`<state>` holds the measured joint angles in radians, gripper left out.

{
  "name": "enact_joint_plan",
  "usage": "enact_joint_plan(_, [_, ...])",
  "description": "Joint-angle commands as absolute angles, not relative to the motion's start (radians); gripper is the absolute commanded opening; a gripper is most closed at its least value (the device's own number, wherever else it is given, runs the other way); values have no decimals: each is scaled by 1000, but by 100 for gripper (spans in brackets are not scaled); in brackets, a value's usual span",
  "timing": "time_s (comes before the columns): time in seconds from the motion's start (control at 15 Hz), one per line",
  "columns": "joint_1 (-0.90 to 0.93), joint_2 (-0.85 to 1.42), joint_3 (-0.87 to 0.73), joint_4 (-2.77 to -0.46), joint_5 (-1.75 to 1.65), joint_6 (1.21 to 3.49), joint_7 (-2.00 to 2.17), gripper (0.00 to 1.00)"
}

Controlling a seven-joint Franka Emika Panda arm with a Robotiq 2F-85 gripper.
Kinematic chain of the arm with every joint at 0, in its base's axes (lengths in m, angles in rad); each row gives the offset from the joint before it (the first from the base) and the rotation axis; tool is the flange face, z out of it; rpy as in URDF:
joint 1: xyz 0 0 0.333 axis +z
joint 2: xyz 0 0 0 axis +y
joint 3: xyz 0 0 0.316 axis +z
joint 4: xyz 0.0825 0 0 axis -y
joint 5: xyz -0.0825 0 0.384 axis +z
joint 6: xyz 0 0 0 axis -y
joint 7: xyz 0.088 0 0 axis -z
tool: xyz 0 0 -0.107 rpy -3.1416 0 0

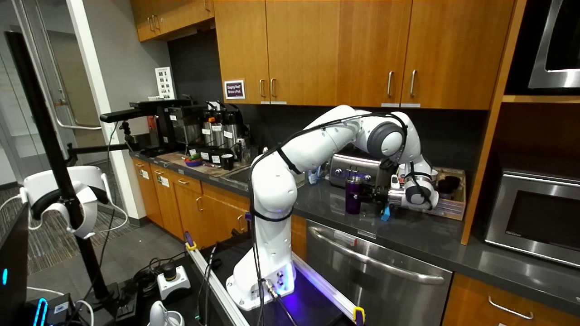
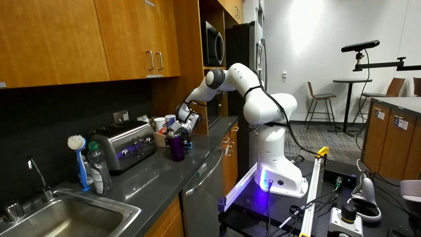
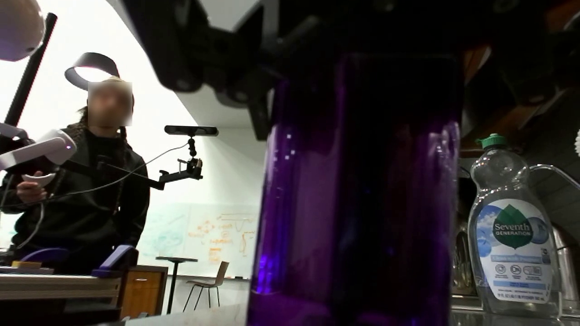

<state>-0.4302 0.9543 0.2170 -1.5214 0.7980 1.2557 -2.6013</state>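
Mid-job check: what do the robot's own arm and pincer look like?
The arm is smooth white with rounded segments and a dark grey joint ring; a black cable runs along it under black straps. A bluish light glows at its foot. The pincer is black, with angular, jointed fingers.

The arm arches up from its base and across the front edge of the worktop, its wrist bent low above it. The gripper lies roughly level, its 2 fingers apart; whether they press inward is unclear.
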Motion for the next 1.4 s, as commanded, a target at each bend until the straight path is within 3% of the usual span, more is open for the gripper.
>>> enact_joint_plan(0.0, [-432,954,218,-1524,807,1257,-2596,100])
enact_joint_plan(0.87, [-433,946,214,-1535,811,1269,-2600,100])
enact_joint_plan(1.33, [-543,916,264,-1588,809,1373,-2598,100])
